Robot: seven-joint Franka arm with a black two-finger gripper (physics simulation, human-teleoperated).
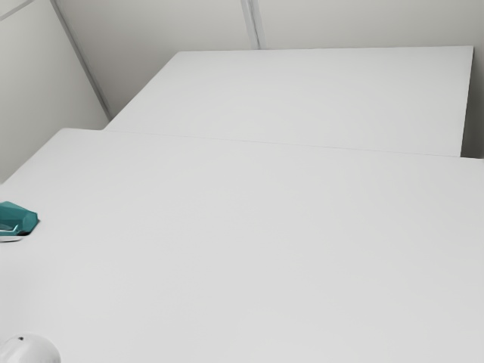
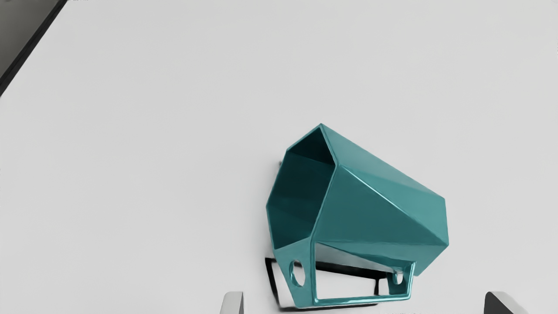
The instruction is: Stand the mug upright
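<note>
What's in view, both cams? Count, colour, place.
mug: 1, teal, faceted, on its side on the table
handle: 1, teal, on the mug's side nearest the fingertips
handle shadow: 1, black, beneath the handle
table: 1, white, under the mug
table edge: 1, black, wrist view corner
second surface: 1, white, beyond the table
wall panels: several, light grey, behind
rounded part: 1, white, exterior view's lower left corner; probably the arm's, can't confirm
gripper: 1, two grey fingertips, apart, by the mug's handle, gripping nothing
</note>
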